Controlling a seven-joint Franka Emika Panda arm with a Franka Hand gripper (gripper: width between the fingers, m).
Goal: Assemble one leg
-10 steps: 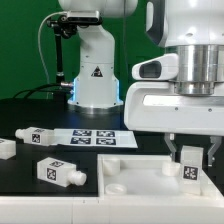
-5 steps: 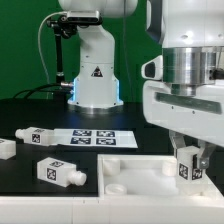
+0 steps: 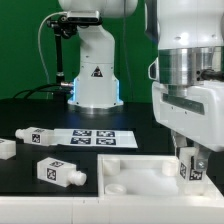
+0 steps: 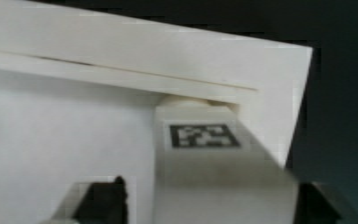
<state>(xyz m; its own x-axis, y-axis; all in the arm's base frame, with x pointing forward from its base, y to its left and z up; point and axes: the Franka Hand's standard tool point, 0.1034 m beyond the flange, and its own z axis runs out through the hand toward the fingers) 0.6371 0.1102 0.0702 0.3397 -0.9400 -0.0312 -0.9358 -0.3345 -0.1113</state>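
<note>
A: Where's the leg [image 3: 187, 166] sitting?

B: Between the opening jaws of the gripper [image 3: 190, 158], long axis upright, standing in the white panel [image 3: 130, 173] at its corner toward the exterior view's right. In the wrist view the leg [image 4: 208, 150] has its tip in the panel [image 4: 87, 110], near the edge.

A: So the coming move turns on what?

B: I'd judge turning the open gripper back to grip the leg again and screw it further in.

A: Room around it?

B: Tight. The panel edge is close beside the leg. Three spare legs lie well clear on the dark surface [image 3: 30, 185], beyond the panel
</note>
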